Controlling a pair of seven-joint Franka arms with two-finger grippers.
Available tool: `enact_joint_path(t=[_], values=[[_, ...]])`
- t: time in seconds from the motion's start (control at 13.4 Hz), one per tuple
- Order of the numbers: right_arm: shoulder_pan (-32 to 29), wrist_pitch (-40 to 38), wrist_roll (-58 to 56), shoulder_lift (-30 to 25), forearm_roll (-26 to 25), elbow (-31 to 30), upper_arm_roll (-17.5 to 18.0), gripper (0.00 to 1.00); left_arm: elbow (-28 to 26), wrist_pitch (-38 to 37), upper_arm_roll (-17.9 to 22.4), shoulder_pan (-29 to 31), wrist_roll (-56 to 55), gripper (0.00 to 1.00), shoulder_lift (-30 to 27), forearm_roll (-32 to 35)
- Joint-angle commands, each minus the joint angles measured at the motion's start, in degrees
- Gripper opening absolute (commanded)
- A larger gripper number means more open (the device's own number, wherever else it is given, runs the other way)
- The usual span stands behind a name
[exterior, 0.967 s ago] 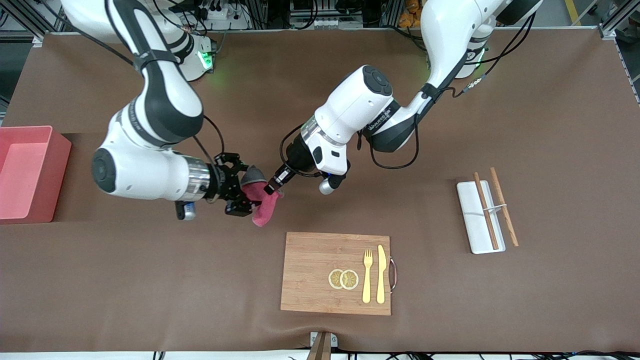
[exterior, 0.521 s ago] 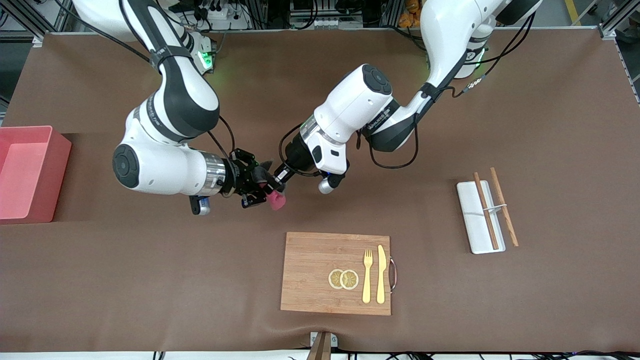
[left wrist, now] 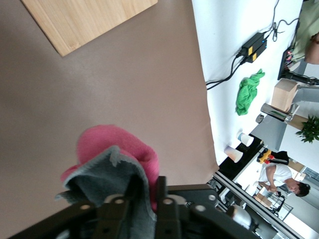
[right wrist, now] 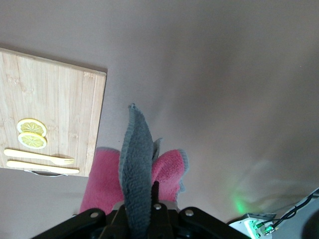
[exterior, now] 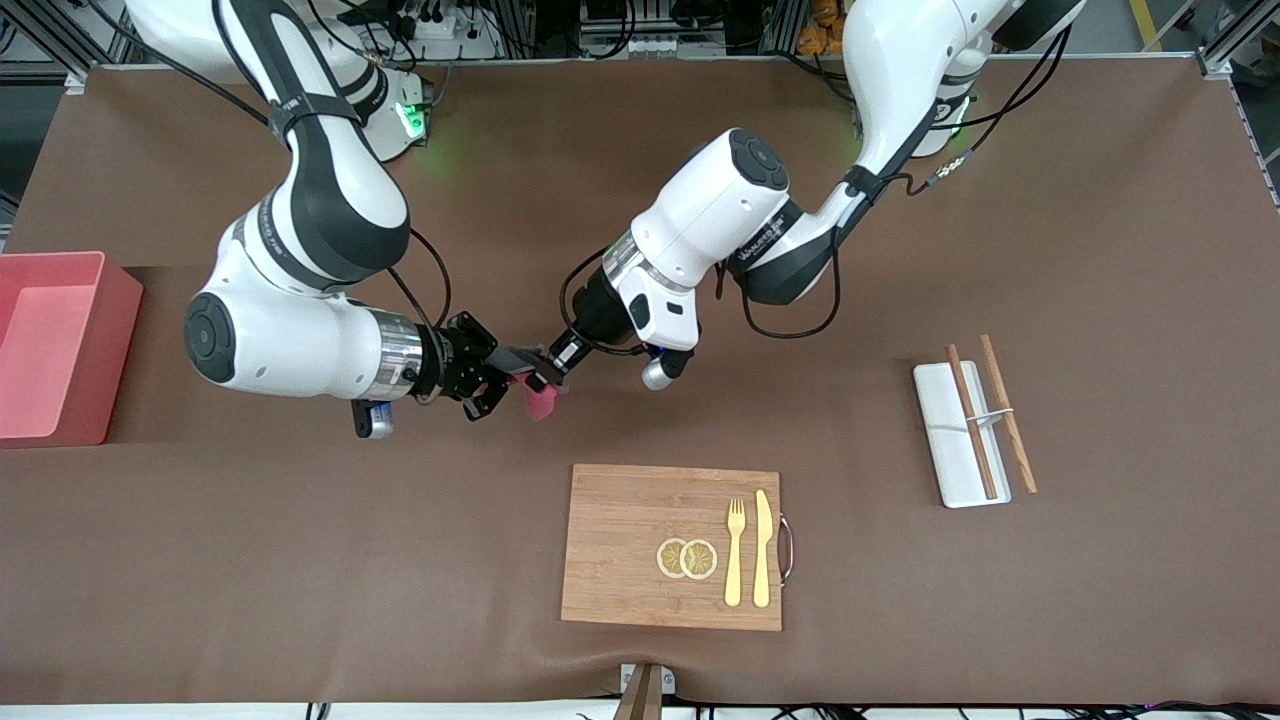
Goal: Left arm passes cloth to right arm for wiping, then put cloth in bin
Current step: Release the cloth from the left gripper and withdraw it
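Cloth (exterior: 535, 392) is hanging in the air over the bare brown table (exterior: 250, 560), bunched between the two grippers that are meeting nose to nose near the middle. Coming from the bin's end, the right gripper (exterior: 500, 382) is pinching a grey fold of it with its fingers pressed together, and in the right wrist view that fold (right wrist: 135, 174) is standing up between the fingers with the crimson side bulging around it. Reaching in from its own base, the left gripper (exterior: 548, 374) is also touching the cloth, its fingers (left wrist: 162, 199) sitting on either side of the grey edge, though whether they are gripping or letting go cannot be told. One pink bin (exterior: 55, 345) is sitting well apart at the right arm's end of the table. One wooden cutting board (exterior: 620, 545) is lying nearer to the front camera than the grippers, carrying two lemon slices (exterior: 686, 558), one fork (exterior: 735, 552) and one knife (exterior: 763, 548), all yellowish and lying side by side. Toward the left arm's end, one flat white tray (exterior: 945, 435) is lying with two brown chopsticks (exterior: 990, 415) resting across and beside it. Nothing is lying on the table directly beneath the cloth.
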Motion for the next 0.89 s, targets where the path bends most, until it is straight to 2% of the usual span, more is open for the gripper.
enact_joint_path(t=[0.0, 0.15, 0.37, 0.52, 0.67, 0.82], values=[[-0.45, -0.97, -0.35, -0.01, -1.77, 0.39, 0.27, 0.0, 0.44, -6.46, 0.49, 1.87, 0.27, 1.0, -3.43, -0.31], [0.25, -0.8, -1.14, 0.42, -2.82, 0.04, 0.27, 0.0, 0.44, -14.29, 0.49, 4.6, 2.28, 1.0, -6.59, 1.09], [1.05, -0.27, -1.41, 4.89, -7.12, 0.03, 0.27, 0.0, 0.44, -28.16, 0.22, 9.77, 9.74, 1.0, -11.6, 1.37], [1.22, 0.34, -1.5, 9.11, -11.77, -0.14, 0.27, 0.0, 0.36, -35.99, 0.13, 13.29, 15.97, 1.0, -14.41, 1.19], [1.4, 2.96, -1.94, 11.14, -16.78, -2.06, 0.27, 0.0, 0.27, -44.51, 0.05, 17.42, 24.75, 1.0, -16.97, 1.11], [2.1, 5.26, -3.51, 11.15, -18.56, -5.05, 0.27, 0.0, -0.26, -52.26, 0.05, 22.07, 37.12, 1.0, -19.78, 1.19]])
